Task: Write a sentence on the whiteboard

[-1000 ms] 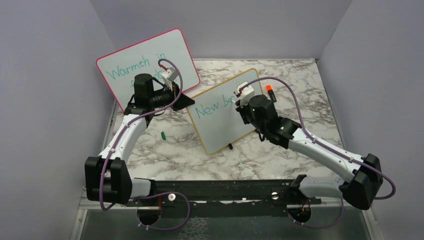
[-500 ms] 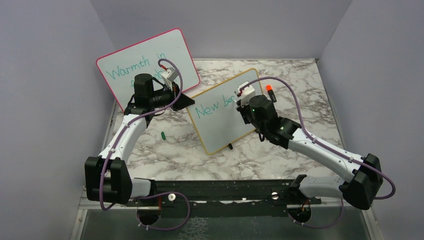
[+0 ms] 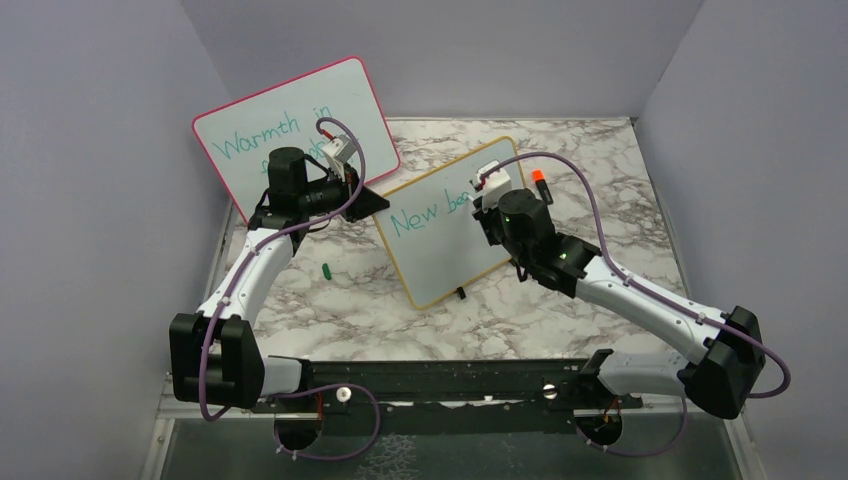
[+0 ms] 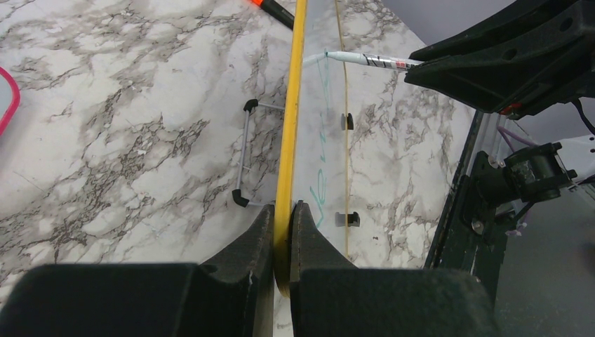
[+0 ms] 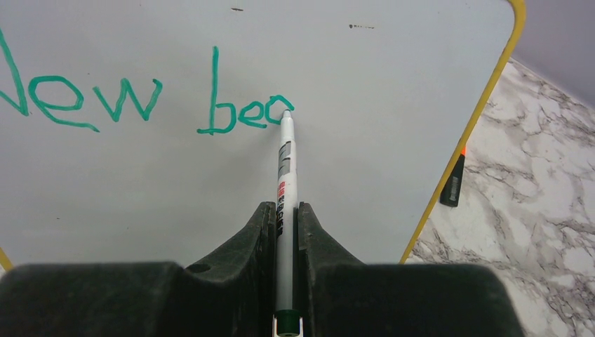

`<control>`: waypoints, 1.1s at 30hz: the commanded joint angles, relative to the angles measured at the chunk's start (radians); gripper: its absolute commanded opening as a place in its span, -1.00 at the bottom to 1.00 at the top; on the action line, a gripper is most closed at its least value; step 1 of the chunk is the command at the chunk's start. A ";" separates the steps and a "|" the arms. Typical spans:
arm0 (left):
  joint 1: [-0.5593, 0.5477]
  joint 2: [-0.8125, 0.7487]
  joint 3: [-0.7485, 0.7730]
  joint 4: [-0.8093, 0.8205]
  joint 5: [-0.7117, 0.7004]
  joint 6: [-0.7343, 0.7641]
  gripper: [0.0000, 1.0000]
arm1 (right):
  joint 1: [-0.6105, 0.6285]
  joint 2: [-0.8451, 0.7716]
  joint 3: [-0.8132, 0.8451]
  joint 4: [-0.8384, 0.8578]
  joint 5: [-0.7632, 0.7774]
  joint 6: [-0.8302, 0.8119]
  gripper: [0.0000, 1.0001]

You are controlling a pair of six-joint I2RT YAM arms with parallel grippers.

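At the far left corner of the bench a pink-framed board [image 3: 295, 130] leans back, carrying teal writing that begins "Warmth in". Just in front of it the left pincer [image 4: 283, 210] is clenched on the left edge of the whiteboard [image 3: 445, 262], with one finger on each side of the yellow-orange frame. Nearer the front edge, left of centre, a small green object [image 3: 326, 269] lies alone on the marble surface.

The whiteboard stands upright near the middle of the bench, angled so that its right end reaches toward the far edge. It rests on small black feet, with a wire stand behind it. On its face the sentence [image 5: 140, 105] reads "New be" in teal, followed by a rounded letter that is only partly formed. The tip of a white marker [image 5: 286, 161] touches the right side of that letter. The right pincer [image 5: 285, 210] grasps the marker's barrel, its fingers closed tightly on both sides.

Right of the whiteboard's far corner, near the far edge, an orange-tipped marker [image 3: 538, 180] lies on the bench.
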 commanded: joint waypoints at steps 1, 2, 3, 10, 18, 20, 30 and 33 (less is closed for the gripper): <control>-0.015 0.027 -0.017 -0.073 -0.080 0.081 -1.00 | -0.003 0.017 0.017 0.049 0.020 -0.009 -0.99; -0.015 0.028 -0.016 -0.074 -0.081 0.081 -1.00 | -0.003 0.018 0.018 0.050 0.017 -0.011 -0.99; -0.015 0.028 -0.016 -0.074 -0.081 0.081 -1.00 | -0.003 0.020 0.023 0.046 0.016 -0.012 -0.99; -0.016 0.029 -0.015 -0.074 -0.081 0.081 -1.00 | -0.003 0.028 0.027 0.022 -0.003 -0.010 -1.00; -0.016 0.028 -0.015 -0.074 -0.081 0.081 -1.00 | -0.003 0.014 0.023 -0.079 -0.040 0.017 -0.99; -0.015 0.027 -0.014 -0.074 -0.080 0.081 -1.00 | -0.003 0.007 0.017 -0.096 -0.044 0.024 -1.00; -0.015 0.028 -0.015 -0.074 -0.083 0.081 -1.00 | -0.003 -0.003 0.002 -0.156 -0.078 0.039 -0.99; -0.015 0.025 -0.015 -0.074 -0.084 0.081 -1.00 | -0.004 -0.004 0.002 -0.169 -0.082 0.038 -0.99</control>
